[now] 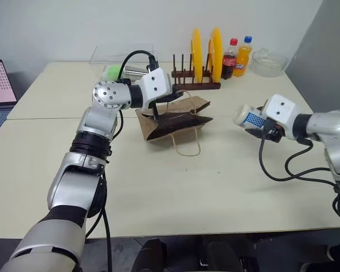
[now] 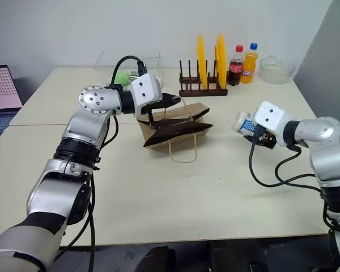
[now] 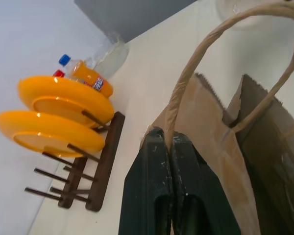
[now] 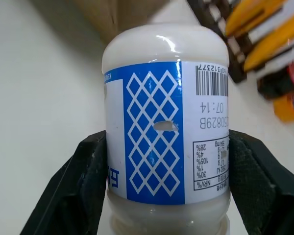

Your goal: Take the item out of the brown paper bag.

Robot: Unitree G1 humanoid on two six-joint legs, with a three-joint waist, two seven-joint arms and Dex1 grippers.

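Two grippers are at work, and we take them left to right, placing everything by the brown paper bag (image 1: 173, 120). Our left gripper (image 3: 170, 147) has its fingers pressed together on one loop handle (image 3: 196, 63) at the bag's top. Well right of the bag, above the table (image 1: 175, 187), our right gripper (image 4: 161, 161) clamps the item (image 4: 164, 127) from both sides.

One brown paper bag (image 1: 173, 120) with two loop handles. One white bottle with a blue diamond label (image 4: 165, 132). Two yellow plates (image 1: 197, 55) in one wooden rack (image 1: 195, 85). Two soda bottles (image 1: 230, 58). One clear bowl (image 1: 269, 62). One laptop (image 1: 0, 85). Two end effectors (image 1: 178, 96).
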